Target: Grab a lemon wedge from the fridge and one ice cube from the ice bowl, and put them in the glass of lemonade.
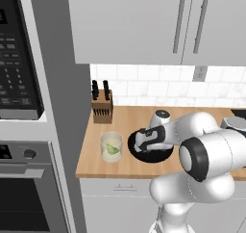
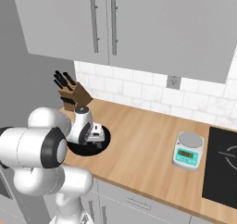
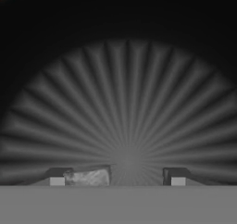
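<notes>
Lemon wedge (image 1: 113, 148) already in the glass of lemonade (image 1: 111, 147) just left of the end effector (image 3: 118, 177), which sits down in the ice bowl (image 1: 166, 154), jaws part-open beside an ice cube (image 3: 88, 177), grip not confirmed.

My arm covers much of the ice bowl (image 1: 144, 155) from both base cameras, so I can't see its lumps there. The end effector (image 3: 118, 177) tips are in sight near the hand view's bottom; whether the pale lump (image 3: 88, 177) is gripped, I can't tell.
</notes>
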